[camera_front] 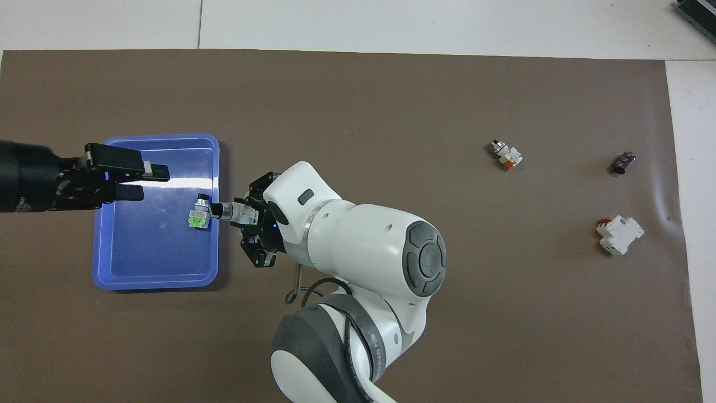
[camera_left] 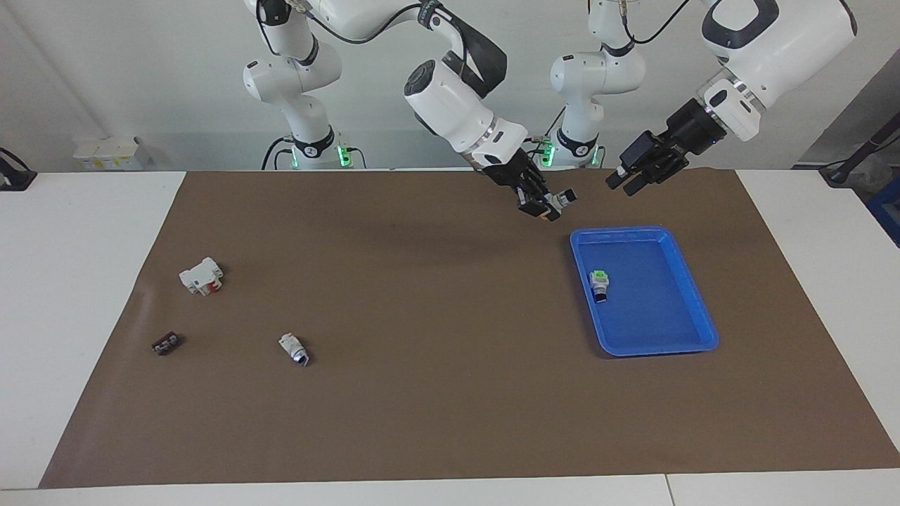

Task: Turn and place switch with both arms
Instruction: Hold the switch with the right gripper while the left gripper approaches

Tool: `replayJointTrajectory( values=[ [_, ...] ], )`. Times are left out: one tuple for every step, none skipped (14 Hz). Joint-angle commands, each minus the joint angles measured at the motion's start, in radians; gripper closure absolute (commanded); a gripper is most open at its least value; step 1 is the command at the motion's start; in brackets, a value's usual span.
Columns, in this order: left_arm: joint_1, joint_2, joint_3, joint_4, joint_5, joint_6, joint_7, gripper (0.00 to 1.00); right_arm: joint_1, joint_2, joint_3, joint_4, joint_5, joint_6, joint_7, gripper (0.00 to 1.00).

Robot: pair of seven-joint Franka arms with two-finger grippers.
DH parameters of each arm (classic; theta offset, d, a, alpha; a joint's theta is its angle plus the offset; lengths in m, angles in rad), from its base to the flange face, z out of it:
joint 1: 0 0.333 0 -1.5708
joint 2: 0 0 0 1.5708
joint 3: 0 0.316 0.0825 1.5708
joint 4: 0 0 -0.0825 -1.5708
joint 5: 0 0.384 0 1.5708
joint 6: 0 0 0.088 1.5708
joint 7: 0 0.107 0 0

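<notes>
Right gripper (camera_left: 545,205) holds the switch (camera_left: 560,199) in the air beside the blue tray (camera_left: 692,295)

The right arm's gripper is clamped on the small white-bodied switch, its black knob pointing toward the left gripper (camera_left: 628,181), orange end tucked at the fingers. The left gripper hangs above the tray's robot-side edge, its fingers parted with a modest gap and nothing between them, apart from the held switch. Below the pair, a green-ended switch (camera_left: 599,284) lies inside the tray. Well away from both grippers, toward the right arm's end of the brown mat (camera_left: 436,393) covering the tabletop, sit another orange-ended switch (camera_left: 294,348), a white block with red marks (camera_left: 201,275) and a small dark part (camera_left: 165,344).
</notes>
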Motion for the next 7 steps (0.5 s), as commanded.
replayJointTrajectory(
  values=[
    [-0.039, -0.032, 0.001, -0.055, -0.027, 0.065, -0.077, 0.37, -0.003, 0.000, 0.006, 0.004, 0.011, 0.014, 0.014, 1.00],
    [-0.050, -0.033, 0.001, -0.068, -0.027, 0.068, -0.102, 0.38, -0.003, 0.000, 0.006, 0.004, 0.011, 0.014, 0.014, 1.00],
    [-0.057, -0.032, 0.001, -0.072, -0.027, 0.072, -0.107, 0.38, -0.003, 0.000, 0.006, 0.005, 0.011, 0.014, 0.014, 1.00],
    [-0.059, -0.032, 0.001, -0.080, -0.030, 0.082, -0.107, 0.38, -0.003, 0.000, 0.006, 0.005, 0.013, 0.014, 0.014, 1.00],
    [-0.059, -0.032, 0.001, -0.091, -0.050, 0.085, -0.107, 0.38, -0.003, 0.000, 0.006, 0.005, 0.013, 0.014, 0.014, 1.00],
    [-0.057, -0.033, 0.001, -0.101, -0.076, 0.085, -0.107, 0.41, -0.003, 0.000, 0.006, 0.005, 0.013, 0.014, 0.014, 1.00],
    [-0.057, -0.033, 0.001, -0.109, -0.088, 0.086, -0.107, 0.42, -0.003, 0.000, 0.006, 0.005, 0.013, 0.014, 0.014, 1.00]
  ],
)
